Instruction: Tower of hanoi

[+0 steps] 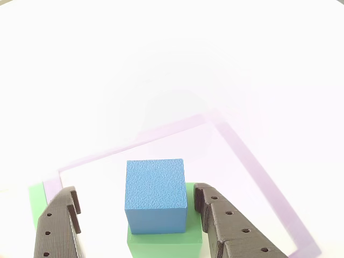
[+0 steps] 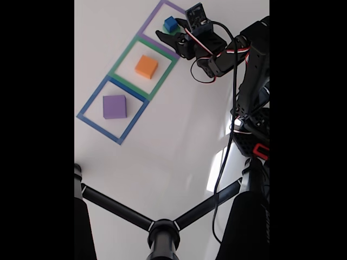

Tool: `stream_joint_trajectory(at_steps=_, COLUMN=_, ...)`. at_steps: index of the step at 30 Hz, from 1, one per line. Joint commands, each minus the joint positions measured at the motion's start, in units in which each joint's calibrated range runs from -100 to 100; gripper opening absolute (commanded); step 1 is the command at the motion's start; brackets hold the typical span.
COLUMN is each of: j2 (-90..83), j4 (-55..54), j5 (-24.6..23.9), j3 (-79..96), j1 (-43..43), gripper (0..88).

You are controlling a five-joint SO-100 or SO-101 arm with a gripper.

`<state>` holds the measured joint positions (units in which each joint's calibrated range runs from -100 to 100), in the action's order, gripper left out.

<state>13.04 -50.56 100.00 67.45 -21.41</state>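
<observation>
Fingers [image 1: 137, 215], dark ribbed plastic, spread wide to either side of a small blue textured cube [image 1: 155, 195], apart from its faces in the other view. Blue cube stacked on a larger green block [image 1: 165, 243], both inside a square outlined in purple tape [image 2: 167, 21] on the white counter [image 2: 173, 141]. In the fixed view, black arm with its gripper [image 2: 172, 36] reaching in from the right over that purple square, blue cube [image 2: 171, 24] just beside the finger tips. Next square along, outlined in green tape [image 2: 143, 67], holding an orange cube [image 2: 146, 66]. Last square, outlined in blue tape [image 2: 113, 110], holding a flat purple block [image 2: 114, 106]. Black tripod legs [image 2: 162, 227] across the bottom of the fixed view.
</observation>
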Motion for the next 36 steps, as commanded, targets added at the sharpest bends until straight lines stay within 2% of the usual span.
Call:
stream_joint_trajectory(at_steps=1, j2=-5.17, j4=2.38, j5=0.00, j3=-2.27, j1=0.79, gripper=24.1)
stream_joint_trajectory(at_steps=5, j2=-11.55, j4=9.99, j5=0.00, j3=-3.36, j1=1.08, gripper=24.2)
stream_joint_trajectory(at_steps=10, j2=-24.55, j4=27.24, j5=0.00, j3=-5.45, j1=1.18, gripper=24.3)
stream_joint_trajectory(at_steps=15, j2=-39.65, j4=49.19, j5=0.00, j3=-8.63, j1=1.85, gripper=23.6)
stream_joint_trajectory(at_steps=21, j2=-54.59, j4=79.79, j5=0.00, j3=-18.00, j1=5.49, gripper=15.8)
stream_joint_trajectory(at_steps=25, j2=-58.62, j4=96.23, j5=0.00, j3=-26.63, j1=8.66, gripper=2.7)
stream_joint_trajectory(at_steps=27, j2=-59.51, j4=102.22, j5=0.00, j3=-30.27, j1=9.90, gripper=0.2)
stream_joint_trajectory(at_steps=36, j2=-58.87, j4=127.24, j5=0.00, j3=-50.36, j1=15.18, gripper=0.1)
